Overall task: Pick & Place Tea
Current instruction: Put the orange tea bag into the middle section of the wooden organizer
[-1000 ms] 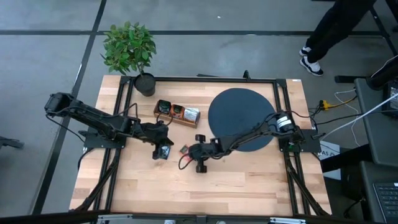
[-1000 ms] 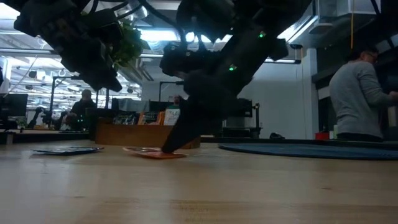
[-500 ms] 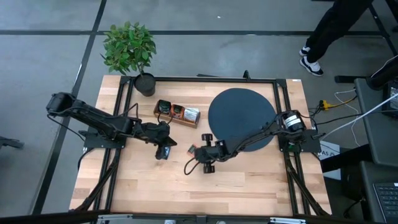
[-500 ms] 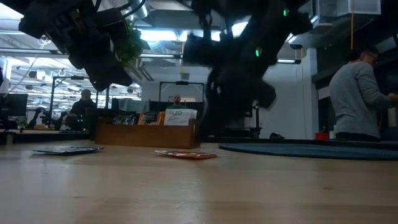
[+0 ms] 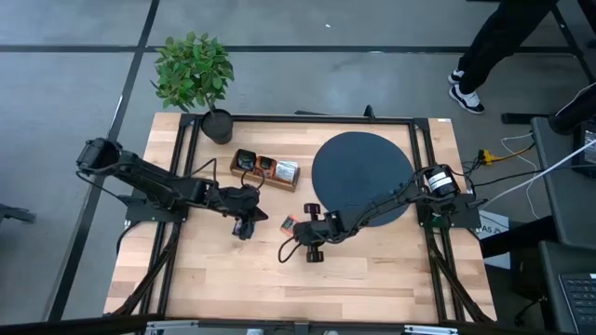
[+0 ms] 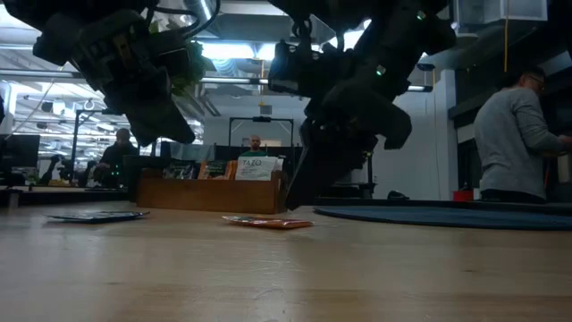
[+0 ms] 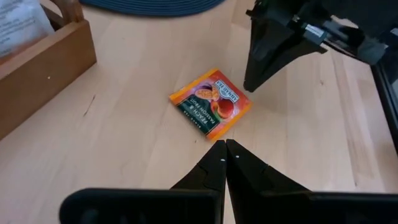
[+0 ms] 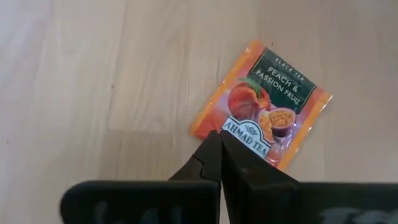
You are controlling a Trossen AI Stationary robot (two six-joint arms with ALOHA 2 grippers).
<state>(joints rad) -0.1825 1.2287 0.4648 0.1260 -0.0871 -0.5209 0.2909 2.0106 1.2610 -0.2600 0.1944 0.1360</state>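
Right claw (image 8: pixel 219 140): closed, empty, raised just beside the orange sachet (image 8: pixel 261 104)
Left claw (image 7: pixel 224 148): closed, empty
Sachet: flat on tabletop (image 5: pixel 372 270)

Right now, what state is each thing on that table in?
Orange tea sachet: lying flat on the table, not held.
Left gripper: shut, empty, raised to the left of the sachet.
Right gripper: shut, empty, above the sachet.
Wooden tray: holds sachets.
Black disc: flat, bare.
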